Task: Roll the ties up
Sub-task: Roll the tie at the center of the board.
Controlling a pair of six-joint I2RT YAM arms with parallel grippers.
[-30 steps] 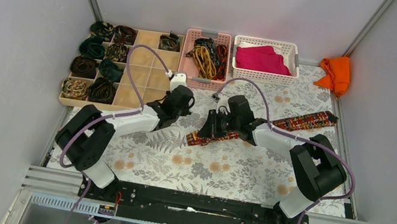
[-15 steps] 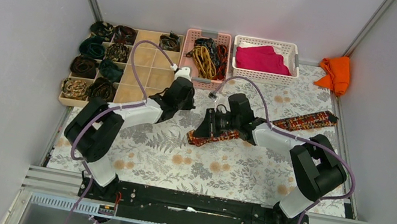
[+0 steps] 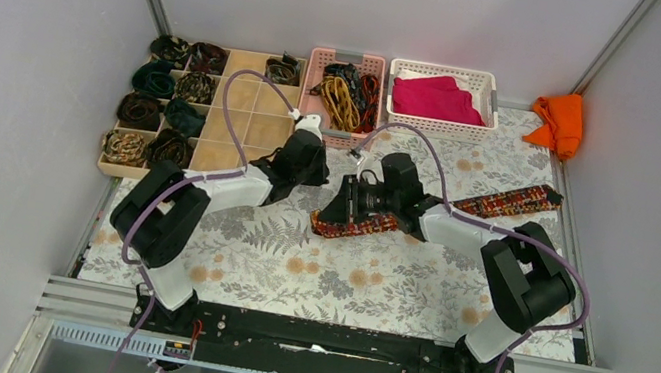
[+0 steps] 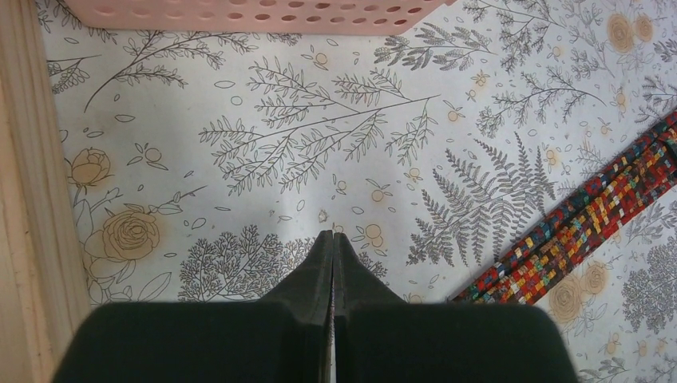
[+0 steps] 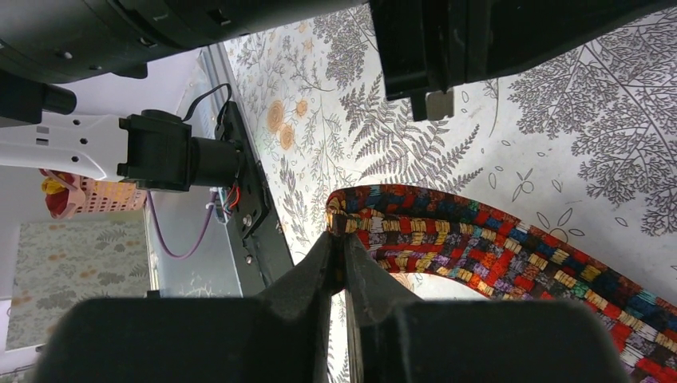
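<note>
A tray (image 3: 245, 127) sits at the far left of the tabletop (image 3: 294, 262), with rolled ties (image 3: 154, 78) in its left compartments. To its right along the far edge stand the left basket (image 3: 308, 92), holding loose ties (image 3: 344, 96), and the right basket (image 3: 438, 126), holding a folded cloth (image 3: 433, 97). A corner cloth (image 3: 560, 122) lies far right. One tie (image 3: 506, 201) runs from the centre toward the right. The left tool (image 4: 332, 235) is before the left basket. The right tool (image 5: 343, 238) pinches the tie's left end.

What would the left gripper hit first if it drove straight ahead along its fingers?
Probably the floral table cover: the shut left gripper looks tilted down at a bare stretch of it. If it actually runs level, the pink basket wall comes first instead. The patterned tie lies off to the side.
</note>
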